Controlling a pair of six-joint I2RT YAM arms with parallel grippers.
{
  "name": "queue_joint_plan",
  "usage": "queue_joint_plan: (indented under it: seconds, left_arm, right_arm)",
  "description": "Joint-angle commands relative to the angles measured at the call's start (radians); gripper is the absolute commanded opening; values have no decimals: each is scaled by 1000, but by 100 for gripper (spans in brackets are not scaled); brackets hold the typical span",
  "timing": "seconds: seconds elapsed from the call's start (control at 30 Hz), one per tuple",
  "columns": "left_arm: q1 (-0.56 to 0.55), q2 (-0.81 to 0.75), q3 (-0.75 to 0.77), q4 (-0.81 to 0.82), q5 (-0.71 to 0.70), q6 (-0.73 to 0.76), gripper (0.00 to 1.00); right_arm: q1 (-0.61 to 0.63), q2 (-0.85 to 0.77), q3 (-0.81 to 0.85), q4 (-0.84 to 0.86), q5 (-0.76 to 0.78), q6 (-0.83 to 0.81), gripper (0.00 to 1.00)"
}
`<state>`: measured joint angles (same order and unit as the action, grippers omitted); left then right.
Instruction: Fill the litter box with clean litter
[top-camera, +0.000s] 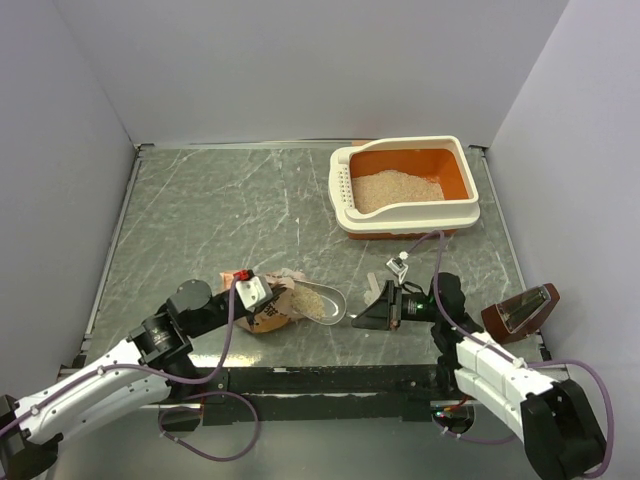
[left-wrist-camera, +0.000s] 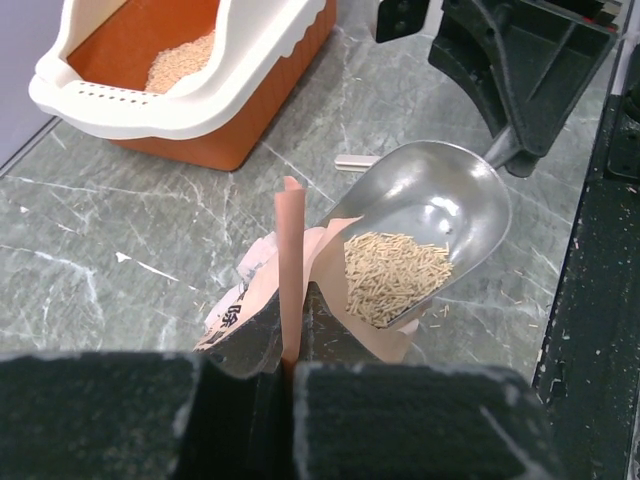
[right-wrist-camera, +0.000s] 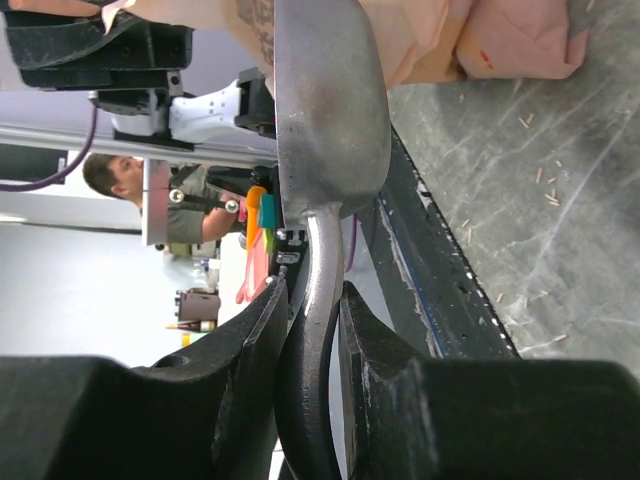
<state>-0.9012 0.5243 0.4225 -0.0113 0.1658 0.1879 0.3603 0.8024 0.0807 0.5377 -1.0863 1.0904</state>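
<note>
The litter box (top-camera: 400, 210) stands at the back right, cream rim, orange basin, with a heap of pale clean litter (top-camera: 397, 189) inside; it also shows in the left wrist view (left-wrist-camera: 190, 95). My left gripper (top-camera: 262, 300) is shut on the edge of the tan-orange bag (left-wrist-camera: 288, 265), which lies on the table near the front. My right gripper (top-camera: 378, 312) is shut on the handle of the grey metal scoop (right-wrist-camera: 318, 300). The scoop bowl (left-wrist-camera: 430, 225) sits at the bag's mouth with litter granules (left-wrist-camera: 392, 275) in it.
A dark brown dustpan-like object (top-camera: 522, 312) lies at the right front. A few loose granules (right-wrist-camera: 545, 190) are scattered on the dark marble table. Grey walls close in the left, back and right sides.
</note>
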Motion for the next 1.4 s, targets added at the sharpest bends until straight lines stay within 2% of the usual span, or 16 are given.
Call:
queue_joint_plan:
  seconds: [0.0,0.1,0.4,0.47,0.63,0.87,0.93,1.1,1.37]
  left_arm:
    - [-11,-30,5,83,-6,-27,1]
    - [-11,-40,4,89,-14,-31,1]
    - [-16,-63,18,74,-109,-31,1]
    - [-16,-70,21,66,-126,-25,1]
    - [-16,-78,28,48,-163,-34,1]
    - [-24,-67,42,37,-253,-51,1]
    - [-22,-70,42,37,-249,-59,1]
    - [-27,-70,47,40,-207,-80,1]
    - [-39,-41,53,27,-193,-81,1]
  right_arm:
    - [-6,-69,-16,85,-24,84,0]
    - [-6,-121,-19,65,-4,123,0]
    - [-6,-238,43,-151,51,147,0]
    - [-7,-246,63,-218,80,135,0]
    - [-6,-243,109,-243,138,172,0]
    - [-6,-193,227,-294,198,189,0]
    - [-6,-193,263,-370,256,168,0]
    - [-7,-123,353,-407,331,144,0]
    - [-44,7,412,-300,446,170,0]
